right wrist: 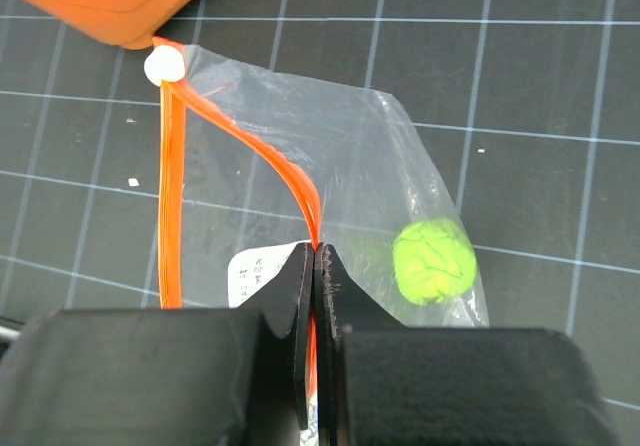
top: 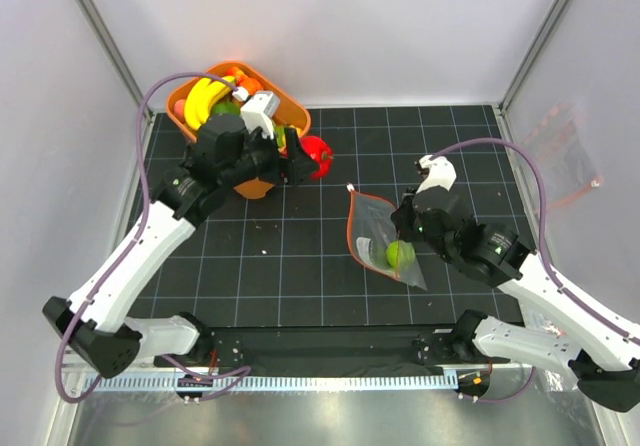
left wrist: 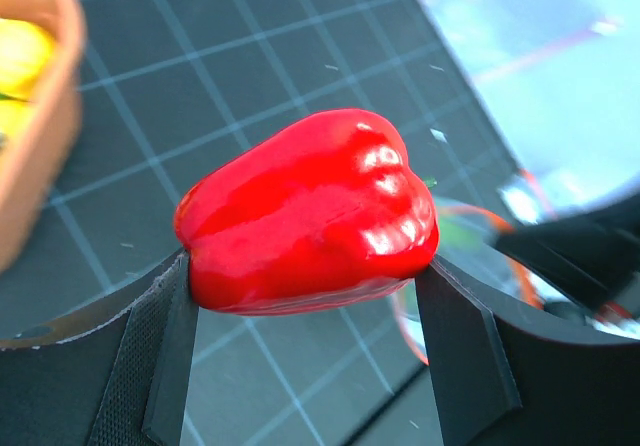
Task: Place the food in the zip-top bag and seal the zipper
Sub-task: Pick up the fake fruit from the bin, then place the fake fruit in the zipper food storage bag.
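Red pepper [left wrist: 310, 211] sits gripped inside left pincer [left wrist: 308, 278].

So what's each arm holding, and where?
Left fingers clamp the red pepper by its sides; right fingers pinch the zipper strip of the bag.

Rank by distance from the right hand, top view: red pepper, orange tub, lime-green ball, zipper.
1. zipper, pinched in the right hand.
2. lime-green ball, inside the bag, just nearside.
3. red pepper, in the left hand, far side.
4. orange tub, far-left corner.
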Available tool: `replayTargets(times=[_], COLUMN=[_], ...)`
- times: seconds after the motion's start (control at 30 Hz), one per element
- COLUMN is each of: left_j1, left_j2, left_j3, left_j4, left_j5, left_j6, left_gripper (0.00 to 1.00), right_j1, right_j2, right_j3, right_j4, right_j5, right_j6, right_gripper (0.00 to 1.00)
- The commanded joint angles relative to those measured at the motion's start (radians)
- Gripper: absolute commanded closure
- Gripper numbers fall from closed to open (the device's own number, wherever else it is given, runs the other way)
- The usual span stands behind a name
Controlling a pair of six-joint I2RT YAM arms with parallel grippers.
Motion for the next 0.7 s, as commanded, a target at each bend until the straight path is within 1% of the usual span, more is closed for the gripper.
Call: replayTargets(times=[0.0, 0.1, 0.23, 0.47, 0.67], left_j1=[-0.05, -0.1, -0.165, -0.297, -0.348], left_j2=[-0.079, -0.114, -0.122, -0.079, -0.01], left_j3=[-0.014, -0.033, -0.06, -0.071, -0.035], left_j4=[0.015, 0.015, 0.015, 0.013, -0.039], left_j5=[0.083, 0.09, 0.103, 0.059, 0.054], left_j6=[-0.041, -0.05, -0.053, -0.012, 0.056], left_gripper=[0.78, 0.78, 0.79, 0.8, 0.81], right_j1=[-0.003, -0.003, -0.003, -0.003, -0.003], right_j2=[0.006, 0.015, 0.035, 0.043, 0.027], right_j3=[0.066, 0.084, 0.105, 0.106, 0.099], right_j4=[0.056, 0.064, 0.073, 0.09, 0.085], right_j5=[-0.045, -0.059, -0.073, -0.09, -0.105], right_j6=[0.033, 0.038, 0.046, 0.053, 0.063], right_gripper=[0.99, 0.99, 0.99, 0.99, 0.99])
